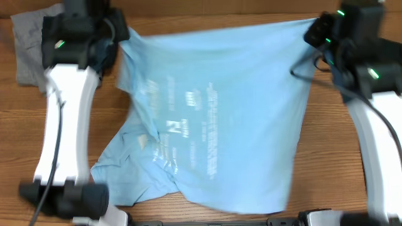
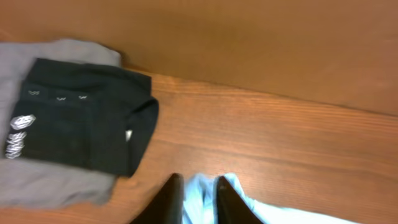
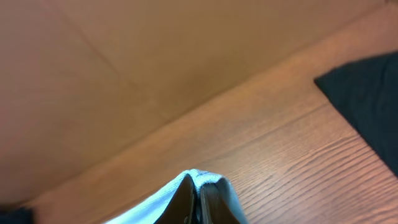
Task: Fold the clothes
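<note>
A light blue T-shirt [image 1: 232, 107] with small white print is held up by its far edge over the middle of the table, its lower left part bunched. My left gripper [image 1: 118, 39] holds its far left corner; in the left wrist view the fingers [image 2: 198, 186] pinch blue cloth [image 2: 200, 198]. My right gripper [image 1: 312, 28] is shut on the far right corner; in the right wrist view the fingers [image 3: 196, 194] clamp a blue hem [image 3: 205, 177]. A grey garment [image 1: 28, 44] lies at the far left, and a folded black one [image 2: 81, 115] lies on it [image 2: 50, 180].
A dark garment [image 3: 367, 93] lies at the right in the right wrist view. A brown wall [image 2: 249, 37] runs along the table's far edge. Bare wooden table [image 1: 326, 157] shows right of the shirt.
</note>
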